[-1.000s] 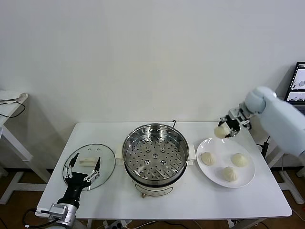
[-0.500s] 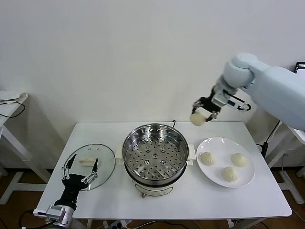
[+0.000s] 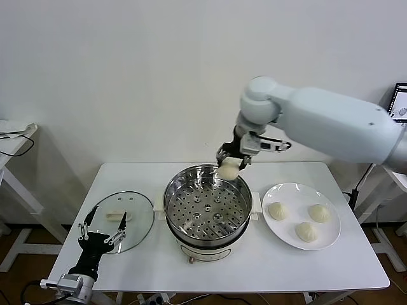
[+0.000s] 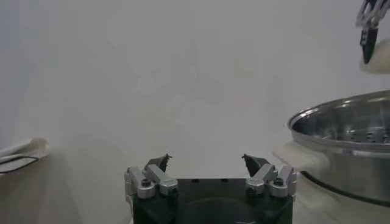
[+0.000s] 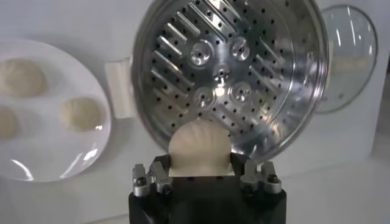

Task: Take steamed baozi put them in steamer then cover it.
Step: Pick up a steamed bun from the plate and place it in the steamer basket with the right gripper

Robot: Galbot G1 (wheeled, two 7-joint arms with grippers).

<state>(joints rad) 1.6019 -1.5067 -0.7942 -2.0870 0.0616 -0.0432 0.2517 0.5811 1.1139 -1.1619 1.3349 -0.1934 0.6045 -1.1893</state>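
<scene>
The white desk [image 3: 331,267] has bare room along its front edge and at its far corners. The shiny steel steamer [image 3: 208,206] stands mid-desk, its perforated tray uncovered. The clear glass cover [image 3: 121,219] lies flat to its left, a white plate [image 3: 324,244] (three pleated domed baozi on it) to its right. The right end effector [image 3: 229,164] hangs over the steamer's far rim, closed on a baozi [image 3: 227,170]. The left end effector [image 3: 96,240] waits spread wide near the desk's front-left edge.
</scene>
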